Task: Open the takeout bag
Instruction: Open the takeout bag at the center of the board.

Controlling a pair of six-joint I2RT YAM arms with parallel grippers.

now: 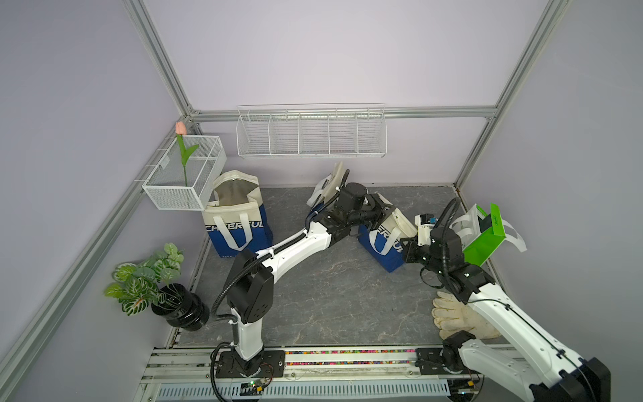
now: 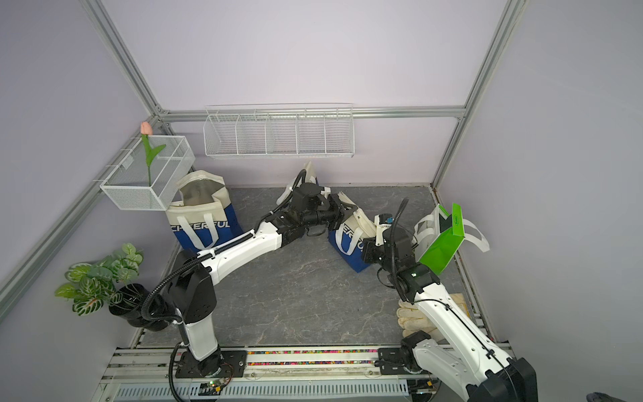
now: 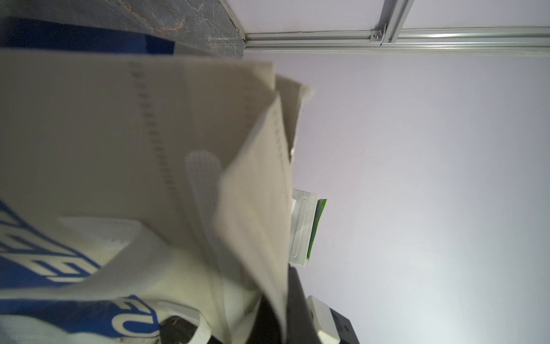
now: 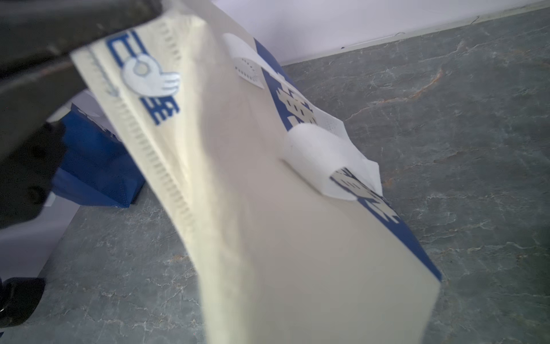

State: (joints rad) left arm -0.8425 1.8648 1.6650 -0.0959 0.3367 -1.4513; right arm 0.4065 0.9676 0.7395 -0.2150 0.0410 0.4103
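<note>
**A:** Item: takeout bag (image 1: 379, 255), blue and cream. Location?

**B:** On the tabletop (image 1: 330, 296), just beside the green bag (image 1: 485, 243), on that bag's side toward the tabletop's middle. It is tilted, not upright.

**A:** Tools, placed against it?

**B:** The right tool (image 1: 404, 245) is at the cream corner nearest the green bag. The left tool (image 1: 382, 209) is at the cream top, on the side away from the green bag. The mouth line runs roughly from one tool to the other, and the right arm is the nearer to the front.

**A:** Tool condition?

**B:** Left: closed, and it appears to pinch the cream top fold. Right: closed on the stitched cream edge.

**A:** Mouth?

**B:** Pressed flat, not yet opened. Judged next: draw the two tools apart across that line.
</note>
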